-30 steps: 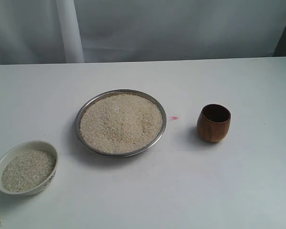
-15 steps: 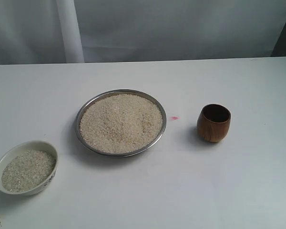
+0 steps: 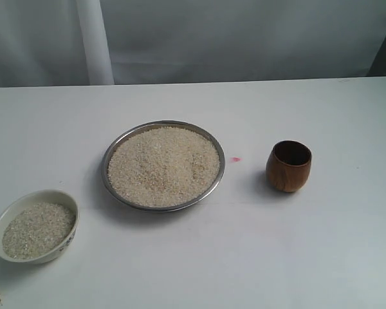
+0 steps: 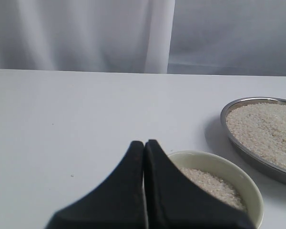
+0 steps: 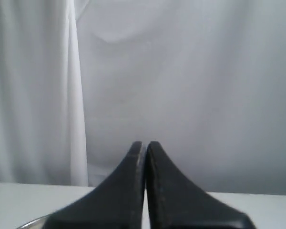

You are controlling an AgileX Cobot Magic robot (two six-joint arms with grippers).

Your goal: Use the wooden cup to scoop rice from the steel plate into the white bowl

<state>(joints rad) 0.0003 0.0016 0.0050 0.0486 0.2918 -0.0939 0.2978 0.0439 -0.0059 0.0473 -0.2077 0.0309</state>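
The steel plate (image 3: 105, 168) lies mid-table, heaped with rice (image 3: 163, 165). To its right the wooden cup (image 3: 288, 166) stands upright and looks empty. At the front left sits the white bowl (image 3: 67, 207), partly filled with rice (image 3: 37, 228). Neither arm shows in the exterior view. In the left wrist view my left gripper (image 4: 144, 142) is shut and empty, with the white bowl (image 4: 250, 185) just beyond it and the steel plate (image 4: 229, 130) further off. My right gripper (image 5: 144, 143) is shut and empty, facing the white backdrop, with a sliver of the plate's rim (image 5: 31, 223) low in that view.
The table (image 3: 257, 251) is white, with a small pink mark (image 3: 235, 159) between plate and cup. A white curtain (image 3: 244, 38) hangs behind the table's far edge, with a vertical fold (image 3: 94, 42) at the back left.
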